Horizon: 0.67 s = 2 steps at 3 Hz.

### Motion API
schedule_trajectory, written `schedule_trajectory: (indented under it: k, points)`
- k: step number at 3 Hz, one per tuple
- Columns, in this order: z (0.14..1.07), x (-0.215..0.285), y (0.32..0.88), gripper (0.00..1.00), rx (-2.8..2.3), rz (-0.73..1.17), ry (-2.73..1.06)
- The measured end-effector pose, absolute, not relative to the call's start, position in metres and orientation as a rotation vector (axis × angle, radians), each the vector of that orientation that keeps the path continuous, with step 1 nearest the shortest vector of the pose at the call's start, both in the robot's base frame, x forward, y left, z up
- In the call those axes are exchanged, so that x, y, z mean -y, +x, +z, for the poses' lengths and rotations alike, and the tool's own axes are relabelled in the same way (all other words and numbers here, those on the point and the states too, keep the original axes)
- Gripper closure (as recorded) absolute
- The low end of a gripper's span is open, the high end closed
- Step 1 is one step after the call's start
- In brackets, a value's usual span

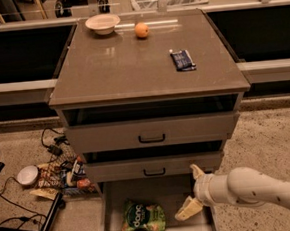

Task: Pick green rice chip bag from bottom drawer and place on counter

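Note:
The green rice chip bag (142,218) lies flat on the floor of the open bottom drawer (113,198), left of centre. My gripper (192,191) hangs over the drawer's right side, just right of the bag and apart from it. It is open: one cream finger points up near the drawer front above, the other (188,209) points down-left toward the bag. The white arm (261,188) comes in from the lower right. The counter (121,69) is the glossy grey-brown top of the cabinet.
On the counter stand a white bowl (102,23), an orange (141,30) and a small dark-blue packet (183,60). Two drawers with black handles (152,137) sit slightly open above the bottom drawer. Cables, clutter and a white dish (27,175) lie on the floor at left.

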State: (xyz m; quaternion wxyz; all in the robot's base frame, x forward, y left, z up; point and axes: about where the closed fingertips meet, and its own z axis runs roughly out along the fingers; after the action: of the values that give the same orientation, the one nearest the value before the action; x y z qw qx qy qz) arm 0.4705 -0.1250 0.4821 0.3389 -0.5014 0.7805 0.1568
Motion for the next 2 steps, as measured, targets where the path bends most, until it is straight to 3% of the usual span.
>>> schedule_trajectory:
  k: [2]
  points:
    - [0.392, 0.092, 0.468, 0.0, -2.054, 0.563, -1.224]
